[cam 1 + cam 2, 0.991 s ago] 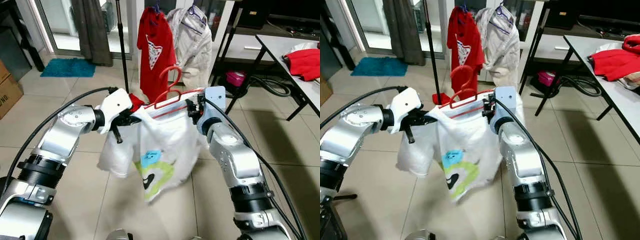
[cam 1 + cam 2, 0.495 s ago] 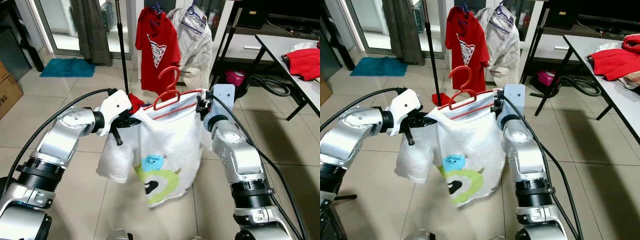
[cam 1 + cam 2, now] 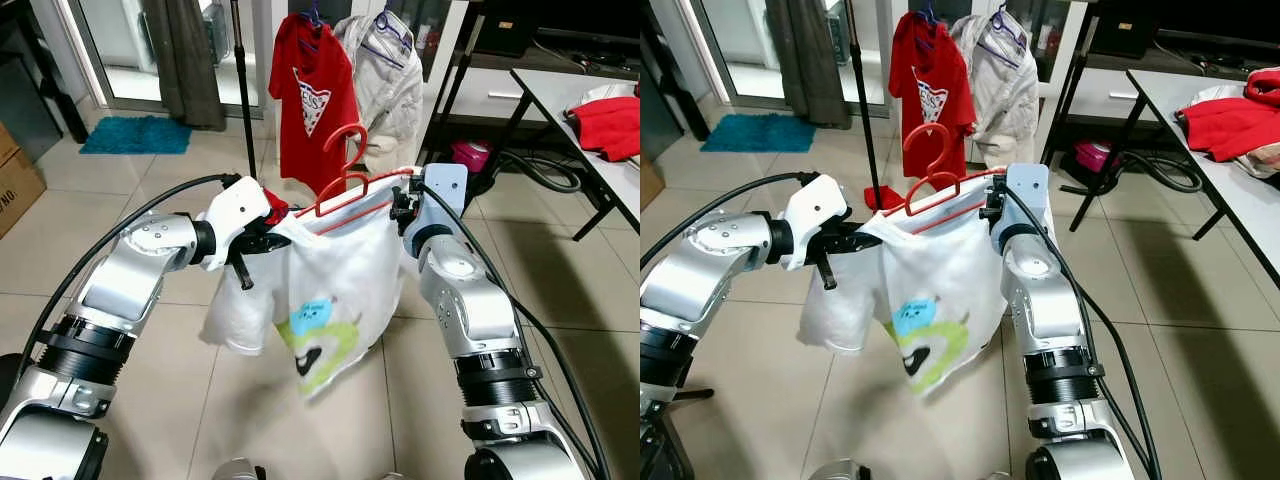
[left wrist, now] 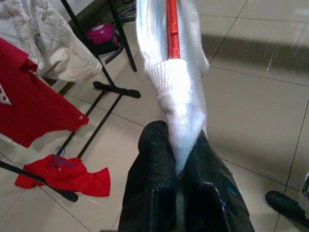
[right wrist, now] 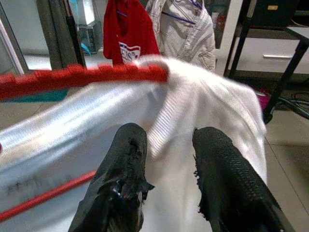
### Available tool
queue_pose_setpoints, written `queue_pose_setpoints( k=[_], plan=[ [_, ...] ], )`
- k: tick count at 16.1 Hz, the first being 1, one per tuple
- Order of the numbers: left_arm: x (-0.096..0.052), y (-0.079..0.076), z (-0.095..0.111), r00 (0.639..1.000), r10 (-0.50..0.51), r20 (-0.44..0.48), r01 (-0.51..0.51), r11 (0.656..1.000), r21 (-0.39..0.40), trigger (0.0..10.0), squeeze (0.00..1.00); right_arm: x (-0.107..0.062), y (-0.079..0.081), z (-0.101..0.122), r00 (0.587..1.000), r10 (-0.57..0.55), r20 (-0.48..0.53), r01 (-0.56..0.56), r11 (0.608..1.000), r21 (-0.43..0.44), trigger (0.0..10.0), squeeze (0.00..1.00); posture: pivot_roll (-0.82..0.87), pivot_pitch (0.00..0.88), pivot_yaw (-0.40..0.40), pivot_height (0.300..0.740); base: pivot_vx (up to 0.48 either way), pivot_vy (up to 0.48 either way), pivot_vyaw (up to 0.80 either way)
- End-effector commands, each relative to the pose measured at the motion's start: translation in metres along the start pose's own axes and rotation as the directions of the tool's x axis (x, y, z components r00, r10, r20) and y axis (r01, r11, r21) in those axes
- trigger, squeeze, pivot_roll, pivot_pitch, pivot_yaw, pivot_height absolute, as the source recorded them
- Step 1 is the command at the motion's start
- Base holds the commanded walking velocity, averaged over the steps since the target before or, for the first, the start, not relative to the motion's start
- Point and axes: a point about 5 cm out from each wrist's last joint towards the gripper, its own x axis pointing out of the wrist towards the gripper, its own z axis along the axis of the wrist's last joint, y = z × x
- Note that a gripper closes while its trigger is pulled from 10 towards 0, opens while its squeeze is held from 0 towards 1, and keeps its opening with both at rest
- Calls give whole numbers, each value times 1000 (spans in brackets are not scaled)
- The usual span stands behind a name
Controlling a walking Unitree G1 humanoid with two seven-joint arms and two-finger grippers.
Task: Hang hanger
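Note:
A red hanger (image 3: 346, 172) carries a white T-shirt (image 3: 322, 285) with a blue and green cartoon print, held up between my two arms. My left gripper (image 4: 177, 145) is shut on the shirt's left shoulder, with the hanger's end (image 4: 172, 29) just beyond the pinched cloth. My right gripper (image 5: 166, 140) is open at the shirt's other shoulder, just under the hanger's bar (image 5: 87, 77). Ahead stands a clothes rack with a red T-shirt (image 3: 308, 90) and a white jacket (image 3: 388, 80) hanging on it.
A black rack pole (image 3: 243, 90) rises at the back left, its legs on the tiled floor beside a fallen red cloth (image 4: 63, 176). A table (image 3: 575, 110) with red clothes (image 3: 612, 125) is at the right. A blue mat (image 3: 135, 133) and a cardboard box (image 3: 15, 180) lie left.
The right gripper has shifted right. The shirt's lower part has swung and bunched narrower.

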Motion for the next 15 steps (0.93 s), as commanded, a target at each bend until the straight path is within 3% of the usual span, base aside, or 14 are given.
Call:
queue_pose_setpoints(
  k=[1,2,3,4,5,6,15],
  plan=[
    [0,-2,8,1000,-4,31,3,1000,19,0,0,2,-3,4,1000,-22,16,22,1000,4,10000,0,-31,0,-23,740,0,0,0],
    [0,-2,8,1000,-3,31,3,1000,19,0,0,2,-4,5,1000,-24,17,24,1000,5,10000,0,-31,0,-23,740,0,0,0],
    [0,-2,8,1000,-4,30,3,1000,18,0,0,2,-6,5,999,-27,21,27,1000,10,5843,0,-31,0,-23,740,0,0,0],
    [-1,-2,8,1000,-4,29,3,1000,17,0,0,3,-6,5,999,-29,23,29,1000,13,2824,0,-31,0,-23,740,0,0,0],
    [0,-2,8,1000,-4,28,3,1000,15,0,0,3,-7,4,999,-31,25,31,999,16,784,0,-32,0,-23,740,0,0,0],
    [0,-2,8,1000,-5,27,4,1000,15,0,0,3,-8,4,999,-33,26,33,999,18,0,0,-32,0,-23,740,0,0,0],
    [-1,-1,7,1000,-2,19,1,1000,14,0,0,4,-8,4,999,-33,34,32,999,30,0,0,-31,0,-21,740,0,0,0]
  ],
)
